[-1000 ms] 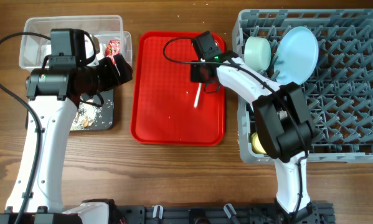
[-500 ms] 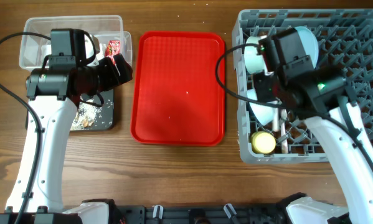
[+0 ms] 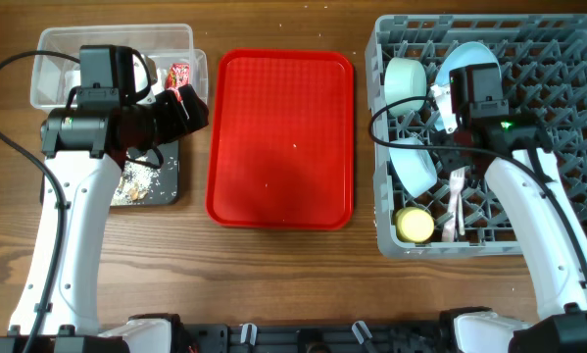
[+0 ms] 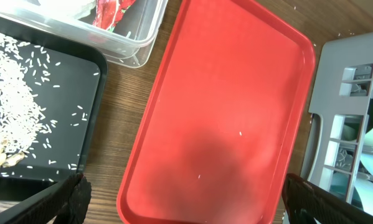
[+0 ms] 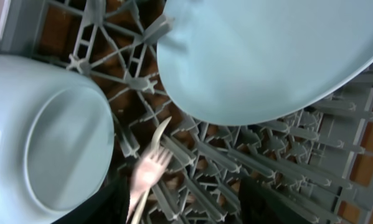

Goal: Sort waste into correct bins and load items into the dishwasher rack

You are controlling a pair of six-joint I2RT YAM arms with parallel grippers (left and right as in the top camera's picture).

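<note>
Right tool (image 5: 185, 208) shifted rightward over rack (image 3: 558, 186); its wrist view shows jaws apart.

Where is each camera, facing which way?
Overhead: above the table, straight down on red tray and dishwasher rack; left arm, right arm show.
Left wrist: down at red tray and black tray; left claw at bottom corners.
Right wrist: low over rack, at fork and light blue plate; right claw at bottom.
Shared: red tray, overhead and left wrist.

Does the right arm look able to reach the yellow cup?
Probably yes: the yellow cup sits uncovered in the rack, nothing overhanging it, and the right gripper hangs open nearby.
</note>
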